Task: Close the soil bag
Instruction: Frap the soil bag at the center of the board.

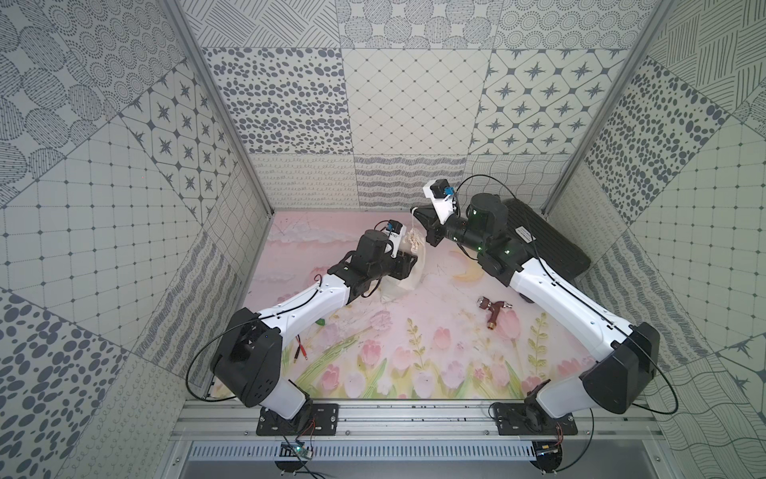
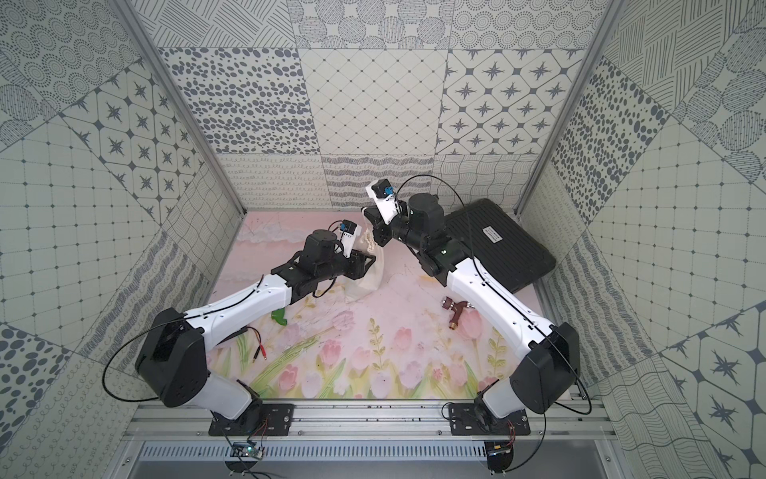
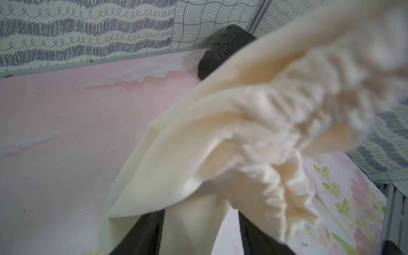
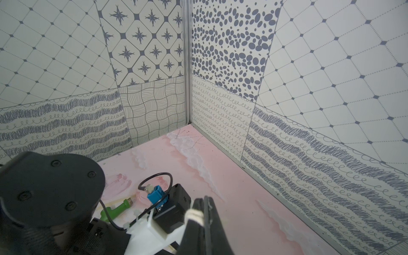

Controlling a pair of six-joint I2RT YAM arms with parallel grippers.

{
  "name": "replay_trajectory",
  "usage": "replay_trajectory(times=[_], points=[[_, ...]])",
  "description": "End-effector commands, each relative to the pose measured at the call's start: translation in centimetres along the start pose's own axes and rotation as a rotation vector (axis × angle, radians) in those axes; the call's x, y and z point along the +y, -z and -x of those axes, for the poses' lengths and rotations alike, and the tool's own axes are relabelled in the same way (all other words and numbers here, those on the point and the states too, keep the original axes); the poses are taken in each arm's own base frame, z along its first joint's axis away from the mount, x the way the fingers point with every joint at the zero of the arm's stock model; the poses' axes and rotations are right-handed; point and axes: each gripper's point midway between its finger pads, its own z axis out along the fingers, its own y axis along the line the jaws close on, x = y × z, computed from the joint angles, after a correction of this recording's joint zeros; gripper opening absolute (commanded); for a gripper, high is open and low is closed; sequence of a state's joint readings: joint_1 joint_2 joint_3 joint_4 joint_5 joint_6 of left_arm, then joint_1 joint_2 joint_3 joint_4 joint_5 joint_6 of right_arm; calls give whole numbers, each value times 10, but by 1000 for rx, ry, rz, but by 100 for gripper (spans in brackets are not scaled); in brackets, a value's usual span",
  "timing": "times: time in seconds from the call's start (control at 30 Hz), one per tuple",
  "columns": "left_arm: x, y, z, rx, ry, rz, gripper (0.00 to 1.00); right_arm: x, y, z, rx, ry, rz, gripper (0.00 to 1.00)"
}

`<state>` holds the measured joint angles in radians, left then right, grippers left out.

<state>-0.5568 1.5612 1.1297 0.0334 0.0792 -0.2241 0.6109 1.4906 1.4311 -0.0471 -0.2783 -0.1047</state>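
The soil bag (image 1: 408,275) (image 2: 371,280), a cream cloth pouch, stands at the back middle of the mat with its gathered neck (image 1: 414,240) held up. In the left wrist view the bag (image 3: 220,132) crosses the middle and upper right. My left gripper (image 1: 414,265) (image 3: 201,234) is open round a fold of the bag below the neck, and a slit of mat shows beside one finger (image 3: 256,238). My right gripper (image 1: 416,212) (image 4: 204,212) hangs above the neck, shut on the bag's white cord (image 4: 194,215).
A black ribbed hard case (image 1: 539,240) (image 2: 497,244) lies at the back right under the right arm. A red-brown tap fitting (image 1: 493,311) lies right of centre. A green fitting (image 2: 279,317) and red-tipped leads (image 1: 302,352) lie by the left arm.
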Motion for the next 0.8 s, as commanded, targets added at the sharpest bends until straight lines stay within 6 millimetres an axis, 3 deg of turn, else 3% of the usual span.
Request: replay_trajectory(times=[0.0,0.07,0.1,0.2,0.37,0.53,0.63,0.77], points=[[-11,-1,24,-95,16,-36,28,-5,16,30,-97,17,-32,0],[-6,3,25,-99,15,-14,3,-10,18,29,-94,15,-54,0],[-3,7,25,-100,12,-3,0,-13,20,29,-93,16,-69,0],[19,27,28,-110,20,68,0,-28,28,28,-92,13,-130,0],[69,83,44,-154,54,208,0,-56,40,23,-85,-22,-220,0],[74,123,59,-152,3,278,0,-56,37,21,-101,-58,-198,0],[90,135,52,-135,25,354,0,-57,35,20,-104,-73,-202,0],[129,153,25,-120,232,433,0,-74,39,7,-83,-105,-275,0]])
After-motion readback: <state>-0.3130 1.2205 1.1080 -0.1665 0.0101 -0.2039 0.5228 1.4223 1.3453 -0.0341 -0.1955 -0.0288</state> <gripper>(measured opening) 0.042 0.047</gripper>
